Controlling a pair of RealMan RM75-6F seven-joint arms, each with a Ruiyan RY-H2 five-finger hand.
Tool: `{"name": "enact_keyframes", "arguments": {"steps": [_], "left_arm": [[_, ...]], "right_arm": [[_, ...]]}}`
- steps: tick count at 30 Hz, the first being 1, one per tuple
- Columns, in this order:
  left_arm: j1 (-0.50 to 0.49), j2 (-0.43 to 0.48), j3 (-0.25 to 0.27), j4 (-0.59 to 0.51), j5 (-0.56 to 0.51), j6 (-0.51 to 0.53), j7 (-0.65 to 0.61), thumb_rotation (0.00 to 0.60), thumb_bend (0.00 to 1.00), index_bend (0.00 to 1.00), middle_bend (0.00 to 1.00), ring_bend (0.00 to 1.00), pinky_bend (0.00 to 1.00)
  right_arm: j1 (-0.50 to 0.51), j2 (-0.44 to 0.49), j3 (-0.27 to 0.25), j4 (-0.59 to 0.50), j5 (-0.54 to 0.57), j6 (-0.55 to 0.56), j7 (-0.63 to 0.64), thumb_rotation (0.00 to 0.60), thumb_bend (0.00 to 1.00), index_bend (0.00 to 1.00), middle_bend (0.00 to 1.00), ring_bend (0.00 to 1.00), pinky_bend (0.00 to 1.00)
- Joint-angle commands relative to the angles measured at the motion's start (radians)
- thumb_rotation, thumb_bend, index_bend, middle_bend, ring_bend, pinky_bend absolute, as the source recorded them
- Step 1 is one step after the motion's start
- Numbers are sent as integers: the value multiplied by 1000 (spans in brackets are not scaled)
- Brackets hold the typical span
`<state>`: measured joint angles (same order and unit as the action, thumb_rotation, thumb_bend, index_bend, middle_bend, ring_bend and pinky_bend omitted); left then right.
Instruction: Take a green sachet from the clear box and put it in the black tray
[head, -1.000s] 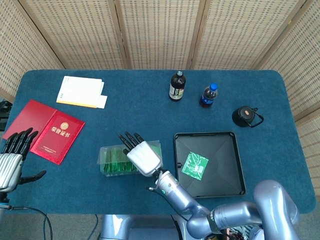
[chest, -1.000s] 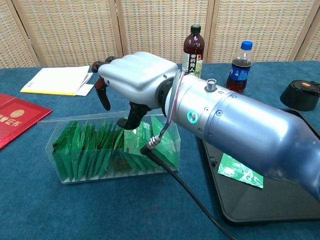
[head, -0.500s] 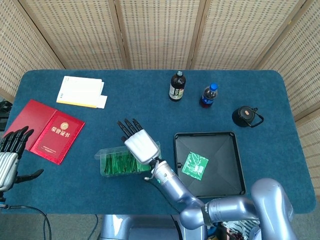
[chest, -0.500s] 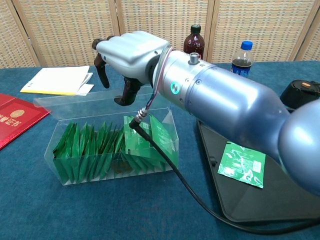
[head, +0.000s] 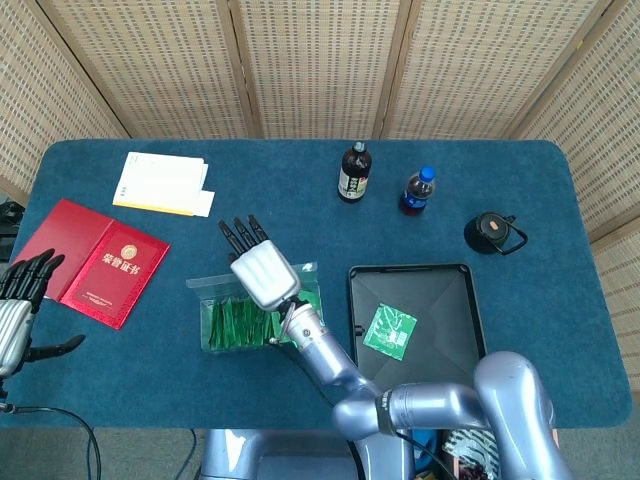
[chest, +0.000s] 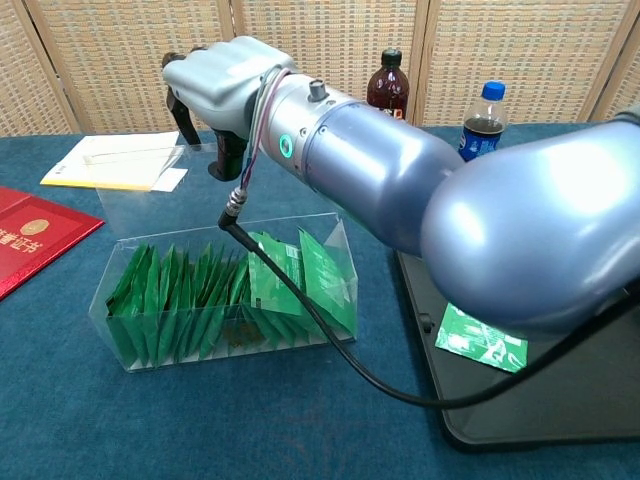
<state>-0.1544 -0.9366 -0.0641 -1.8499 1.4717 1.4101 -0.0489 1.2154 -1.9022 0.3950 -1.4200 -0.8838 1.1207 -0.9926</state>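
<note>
Green sachets (chest: 200, 290) stand packed on edge in the clear box (chest: 330, 235), left of the black tray (head: 470, 320). They look light, thin, pliable and likely slick — pinch a protruding top edge. Right hand (chest: 215, 80) hovers above the box, fingers curled, empty. Left hand (head: 20, 300) is idle — fingers spread.

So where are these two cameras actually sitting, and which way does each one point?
Head view: high up, looking steeply down on the whole blue table; shows the right hand over the clear box and the left hand at the table's edge.
Chest view: low, looking forward across the table toward the screens; the right arm fills it, right hand above the box.
Both show the box, black tray with a green sachet, and two bottles.
</note>
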Motion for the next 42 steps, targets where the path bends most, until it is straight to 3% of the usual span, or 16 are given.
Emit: {"name": "enact_keyframes", "arguments": {"steps": [1,8,11,16,18,21,23,28,31,37,42], "left_arm": [[-3,3,-1,3,-1,-6,-8,600,60,0,0,0,0],[-7,7,1,5,0,-14,-21,600,61,0,0,0,0],[-8,7,0,6,-2,-16,-22,600,60,0,0,0,0],[-10,7,0,7,-6,-19,-22,600,61,0,0,0,0],[-11,7,0,6,-6,-19,-21,600,61,0,0,0,0],[-11,6,1,5,-4,-19,-18,600,61,0,0,0,0],[-12,4,2,4,-3,-20,-10,600,61,0,0,0,0],[-13,-1,3,2,-1,-20,3,600,61,0,0,0,0],[-14,-3,5,3,-4,-24,8,600,61,0,0,0,0],[-24,-9,10,-1,-4,-45,23,600,61,0,0,0,0],[-20,-8,12,-5,3,-35,23,600,61,0,0,0,0]], "right_arm": [[14,-16,11,32,-5,1,16,600,513,492,1,0,129],[42,-58,15,108,21,-36,35,600,554,488,0,0,126],[52,-57,17,106,63,-56,7,600,613,488,0,0,122],[56,-60,11,116,60,-55,14,600,616,460,0,0,121],[58,-61,5,126,53,-49,12,600,586,372,0,0,121],[57,-65,-2,140,40,-34,11,600,353,74,0,0,109],[53,-67,0,152,-24,16,47,600,271,1,0,0,103],[32,-52,-30,182,-206,73,214,600,194,0,0,0,39],[10,-5,-64,139,-278,73,265,600,182,15,0,0,36],[-33,106,-152,10,-378,49,255,600,187,288,0,0,45],[-63,157,-198,-69,-396,19,216,600,233,384,0,0,70]]}}
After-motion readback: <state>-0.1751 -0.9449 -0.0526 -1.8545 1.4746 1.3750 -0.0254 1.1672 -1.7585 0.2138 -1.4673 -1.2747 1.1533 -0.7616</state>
